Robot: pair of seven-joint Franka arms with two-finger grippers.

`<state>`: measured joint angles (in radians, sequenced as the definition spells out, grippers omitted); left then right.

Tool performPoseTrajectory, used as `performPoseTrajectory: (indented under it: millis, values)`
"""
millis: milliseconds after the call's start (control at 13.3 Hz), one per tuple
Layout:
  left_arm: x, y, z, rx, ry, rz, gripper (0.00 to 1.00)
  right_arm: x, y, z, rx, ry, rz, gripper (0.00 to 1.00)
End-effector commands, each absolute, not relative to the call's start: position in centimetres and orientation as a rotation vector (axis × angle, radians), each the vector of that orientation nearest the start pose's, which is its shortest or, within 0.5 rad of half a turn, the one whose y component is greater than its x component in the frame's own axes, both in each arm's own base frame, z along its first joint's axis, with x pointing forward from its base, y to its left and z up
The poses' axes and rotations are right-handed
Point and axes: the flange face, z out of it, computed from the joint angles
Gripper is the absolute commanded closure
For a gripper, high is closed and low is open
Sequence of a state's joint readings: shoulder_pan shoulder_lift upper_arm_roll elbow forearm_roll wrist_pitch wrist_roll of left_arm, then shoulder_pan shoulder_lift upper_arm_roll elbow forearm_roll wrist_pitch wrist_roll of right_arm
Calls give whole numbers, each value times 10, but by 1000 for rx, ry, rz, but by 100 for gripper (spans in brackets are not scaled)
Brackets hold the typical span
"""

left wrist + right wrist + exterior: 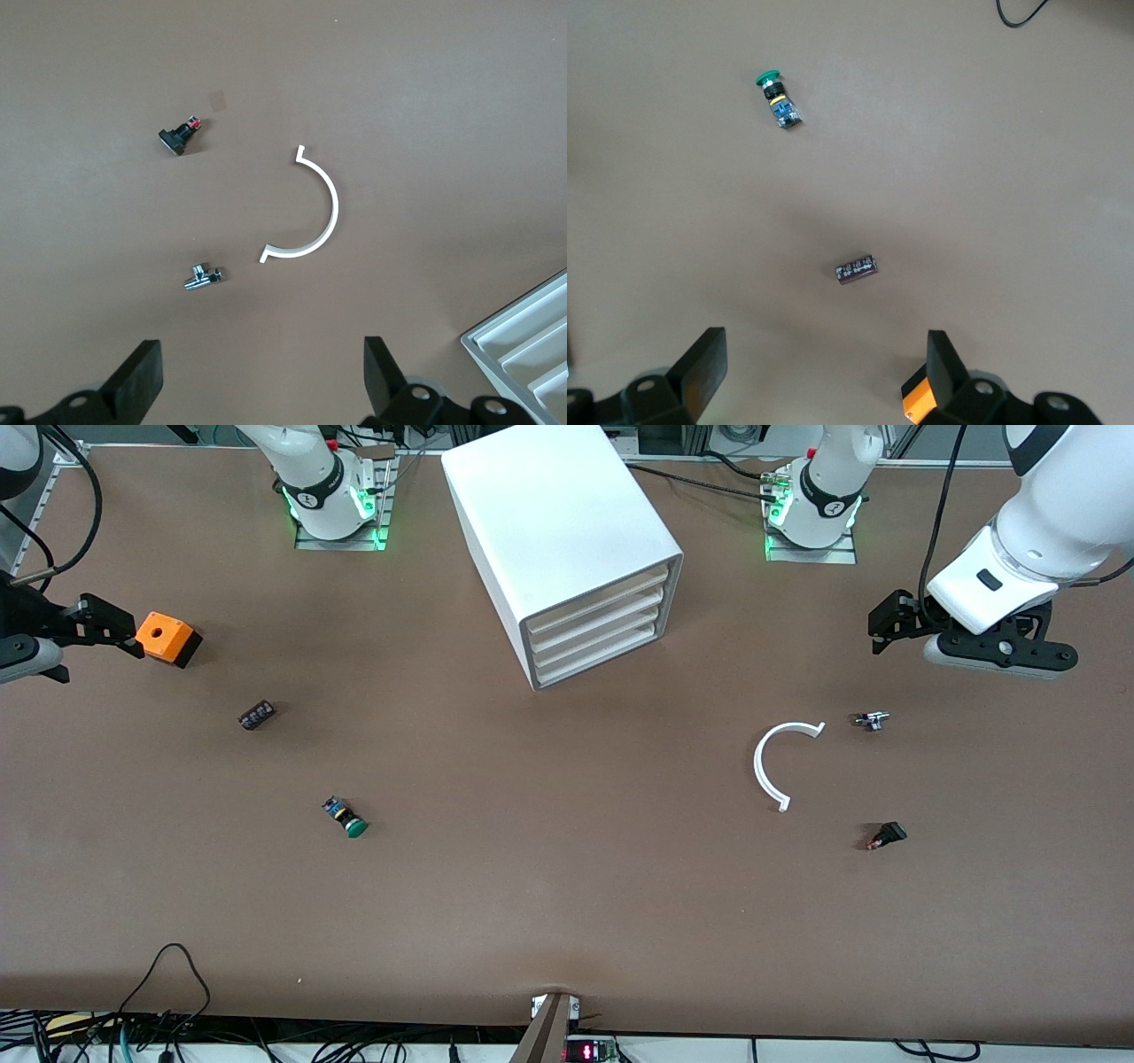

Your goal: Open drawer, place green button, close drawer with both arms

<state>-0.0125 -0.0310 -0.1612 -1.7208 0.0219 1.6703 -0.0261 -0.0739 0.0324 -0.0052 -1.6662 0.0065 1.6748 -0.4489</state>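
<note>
The white cabinet [567,531] stands at the middle of the table near the robots' bases, and its stacked drawers are all shut. The lower drawer [602,657] faces the front camera, turned toward the left arm's end. A corner of the drawer fronts shows in the left wrist view [532,354]. The green-capped button [345,817] lies on its side toward the right arm's end, and it also shows in the right wrist view [778,99]. My left gripper [890,624] [263,385] is open and empty above the table. My right gripper [106,627] [824,376] is open and empty beside the orange box.
An orange box with a hole [166,638] [919,398] and a small black part [256,715] [857,268] lie near the right gripper. A white curved piece [810,730] [319,212], a small metal part [871,720] [204,277] and a black-and-red switch [887,835] [180,136] lie near the left gripper.
</note>
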Motion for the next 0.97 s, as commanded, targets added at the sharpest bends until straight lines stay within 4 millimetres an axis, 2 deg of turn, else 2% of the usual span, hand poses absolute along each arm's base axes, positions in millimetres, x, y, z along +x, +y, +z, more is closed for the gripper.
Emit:
performPoseTrajectory:
  millis: [0, 375, 599, 749, 899]
  values:
    - [546, -96, 584, -3088, 236, 24, 0, 566, -44, 577, -3064, -585, 35, 0]
    - [545, -100, 584, -3087, 245, 24, 0, 568, -44, 575, -3065, -582, 25, 0]
    - [546, -100, 582, -3093, 205, 31, 0, 577, -44, 554, -3057, -580, 71, 0]
    - [546, -101, 581, -3098, 200, 36, 0, 589, -45, 548, -3063, -580, 34, 0]
    - [546, -100, 580, -3098, 200, 41, 0, 604, -34, 516, -3048, -606, 85, 0]
